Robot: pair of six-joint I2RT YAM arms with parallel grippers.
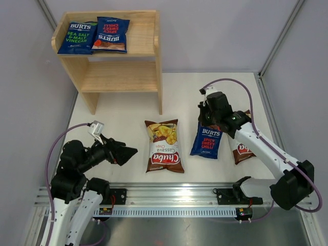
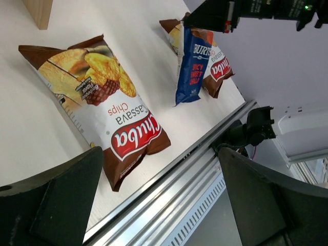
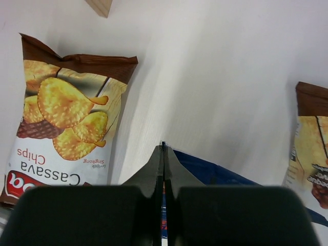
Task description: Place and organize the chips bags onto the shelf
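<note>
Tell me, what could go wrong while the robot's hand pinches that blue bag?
1. The right hand grips only the top edge of the blue Burts bag; the glossy bag might slip out when lifted.
2. A Chuba bag lies right beside it, possibly touching, and could get dragged along.
3. The shelf top tier already holds two bags, so the remaining gap looks tight.

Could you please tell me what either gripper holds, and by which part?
Right gripper pinches the glossy dark blue Burts chips bag's top edge; left gripper holds nothing.
</note>
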